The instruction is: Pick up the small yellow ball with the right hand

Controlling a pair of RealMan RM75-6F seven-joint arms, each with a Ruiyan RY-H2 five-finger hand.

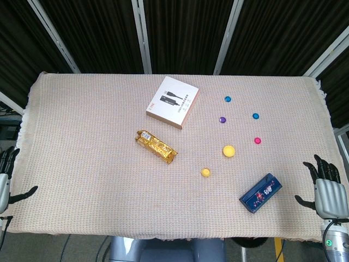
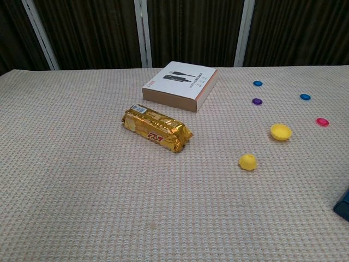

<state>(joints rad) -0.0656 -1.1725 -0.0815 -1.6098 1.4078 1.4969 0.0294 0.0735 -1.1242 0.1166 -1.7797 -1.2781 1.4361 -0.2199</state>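
- Dark ribbed panels [image 1: 185, 33] with pale struts back a table under beige woven cloth [image 1: 82, 164].
- The small yellow ball [image 1: 205, 172] lies on the cloth, just nearer than the bigger yellow ball [image 1: 228, 150].
- The right hand [image 1: 327, 188] and left hand [image 1: 6, 180] sit at the table's edges, fingers spread, holding nothing.

Probably a lab — cloth-covered table [image 1: 82, 164], dark curtain panels [image 1: 185, 33] behind.

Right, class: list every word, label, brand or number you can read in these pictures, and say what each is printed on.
Gold foil snack packet: red lettering on its side, too blurred to read with confidence.
White cardboard box with a cable picture: small print lines and a red logo, too small to read.
Dark blue rectangular box: patterned top, no legible text.
Small yellow ball: no markings seen.
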